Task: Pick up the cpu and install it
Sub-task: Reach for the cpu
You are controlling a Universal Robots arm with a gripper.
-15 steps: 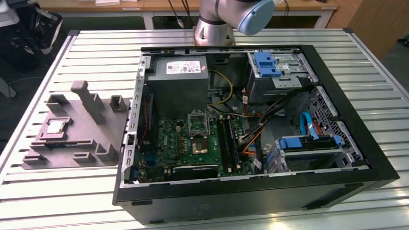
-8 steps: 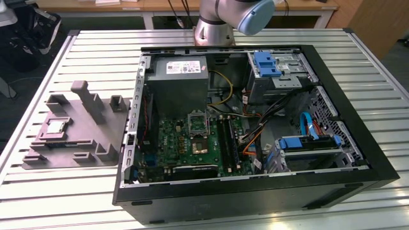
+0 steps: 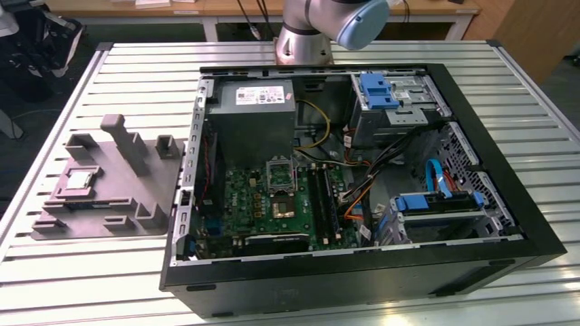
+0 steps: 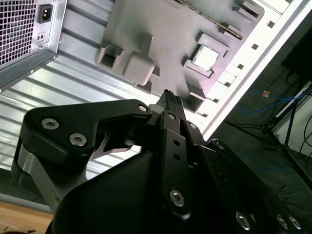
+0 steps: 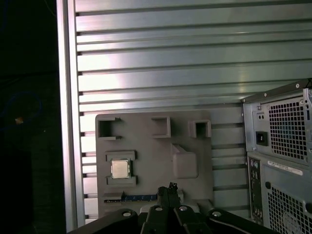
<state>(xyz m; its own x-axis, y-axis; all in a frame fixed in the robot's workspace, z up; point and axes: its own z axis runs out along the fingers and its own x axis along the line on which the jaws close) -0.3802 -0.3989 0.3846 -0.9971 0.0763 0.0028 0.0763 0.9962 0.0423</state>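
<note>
Pick-up stage, chip not yet taken: the gripper [image 5: 170,189] hangs above the grey plastic holder [image 5: 156,141], its fingers drawn together and holding nothing. The cpu [image 5: 120,168] lies flat in a square pocket of that holder, silvery top up, near the gripper but clear of it. In the exterior view the holder sits on the slatted worktop [image 3: 118,68] at the exterior view's left, just beside the open computer case [image 3: 507,251], where the dark-framed socket [image 3: 280,175] shows on the motherboard. By the look of it, the pick calls for the gripper to open, centre over the chip and take it level by its edges — the pocket's walls leave little room. A white label on the power supply [image 3: 263,95] and a sticker on the case's rear panel [image 5: 282,169] carry print, none of it legible.
</note>
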